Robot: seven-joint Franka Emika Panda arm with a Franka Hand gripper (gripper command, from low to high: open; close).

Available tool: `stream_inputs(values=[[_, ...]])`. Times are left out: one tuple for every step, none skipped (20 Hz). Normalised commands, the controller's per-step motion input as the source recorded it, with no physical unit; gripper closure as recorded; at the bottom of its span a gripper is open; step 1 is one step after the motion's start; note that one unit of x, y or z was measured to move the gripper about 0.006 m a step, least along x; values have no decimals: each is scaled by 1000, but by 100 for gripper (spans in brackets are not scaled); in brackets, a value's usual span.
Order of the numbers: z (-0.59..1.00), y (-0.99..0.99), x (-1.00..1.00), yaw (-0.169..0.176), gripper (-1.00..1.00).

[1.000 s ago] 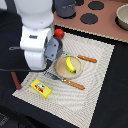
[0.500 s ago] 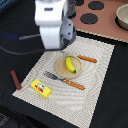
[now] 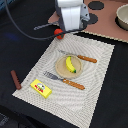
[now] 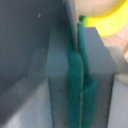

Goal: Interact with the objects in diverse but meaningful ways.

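Note:
A yellow banana [image 3: 70, 64] lies on a round tan plate [image 3: 61, 71] in the middle of the striped mat. A red tomato [image 3: 59, 34] sits at the mat's far corner, just beside my arm. On the dark table at the exterior view's left lies a brown sausage [image 3: 15, 79]. The yellow block [image 3: 41, 88] rests on the mat's near corner. A grey pot [image 3: 122, 17] stands at the back right. My gripper [image 4: 80, 22] is shut, its green pads [image 4: 74, 85] pressed together with nothing between them. Beyond the fingertips the banana [image 4: 107, 20] shows.
A toy knife [image 3: 81, 58] and a fork [image 3: 65, 80], both orange-handled, flank the plate. A pink toy stove [image 3: 102, 15] with black burners runs along the back. A grey cable [image 3: 22, 31] loops from the arm over the dark table.
The arm has risen and swung toward the exterior view's right and back, from over the mat's left part to above the tomato. The objects have not moved.

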Motion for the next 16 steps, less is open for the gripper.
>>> stream_inputs(values=[[197,774,577,-28,100],[186,774,577,-27,100],[163,777,563,-26,100],[149,783,557,-25,100],[151,786,554,-25,100],[146,786,549,-25,100],[140,786,543,-27,100],[140,786,537,-28,100],[146,783,531,-31,100],[143,780,520,-33,100],[137,789,520,-32,100],[134,789,520,-32,100],[114,791,497,-34,100],[117,791,500,-35,100],[123,791,506,-35,100],[120,780,506,-35,100]])
